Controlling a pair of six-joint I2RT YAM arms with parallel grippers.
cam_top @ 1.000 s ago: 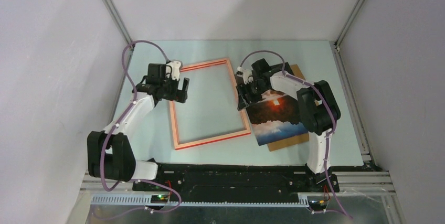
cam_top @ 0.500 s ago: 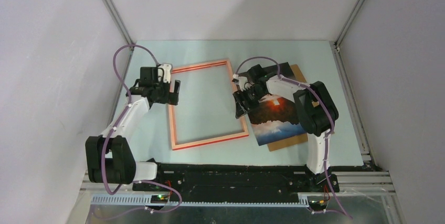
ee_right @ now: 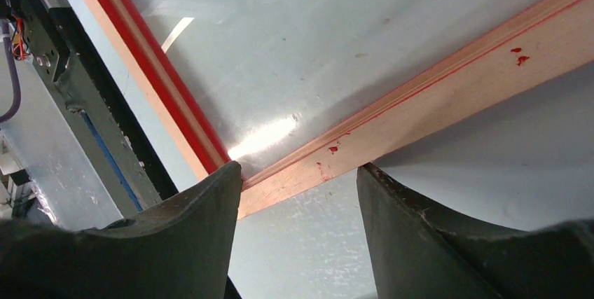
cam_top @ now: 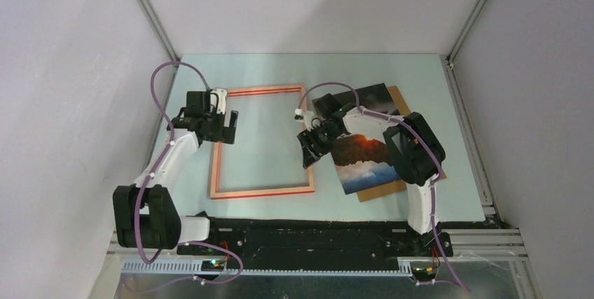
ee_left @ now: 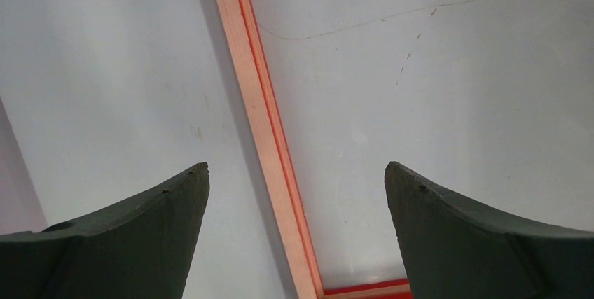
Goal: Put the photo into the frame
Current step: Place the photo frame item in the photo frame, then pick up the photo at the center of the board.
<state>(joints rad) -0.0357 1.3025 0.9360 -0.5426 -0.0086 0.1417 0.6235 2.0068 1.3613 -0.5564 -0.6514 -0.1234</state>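
Pale table (cam_top: pixel 420 78): frame (cam_top: pixel 263 192) laid flat centre-left, left gripper (cam_top: pixel 225 125) and right gripper (cam_top: pixel 308 152) spread wide astride its side rails, nothing clamped. Photo (cam_top: pixel 365 164) lies at right gripper's 3 o'clock, long axis 11-to-5; right arm judged nearer.

The frame (ee_left: pixel 263 138) is pale bare wood, smooth, with a red-painted edge and stray red specks. Its pane (ee_right: pixel 280 47) is glossy, catching glare, faintly scratched. The desk (ee_left: pixel 105 68) looks smooth and matt. The board (cam_top: pixel 384 190), at the frame's 3 o'clock, is matt brown.

Right arm (cam_top: pixel 413 146) hides the photo's (cam_top: pixel 365 167) middle; backing board (cam_top: pixel 387 188) mostly beneath it, strip showing at 6 o'clock; frame (cam_top: pixel 263 192) cropped in wrist views
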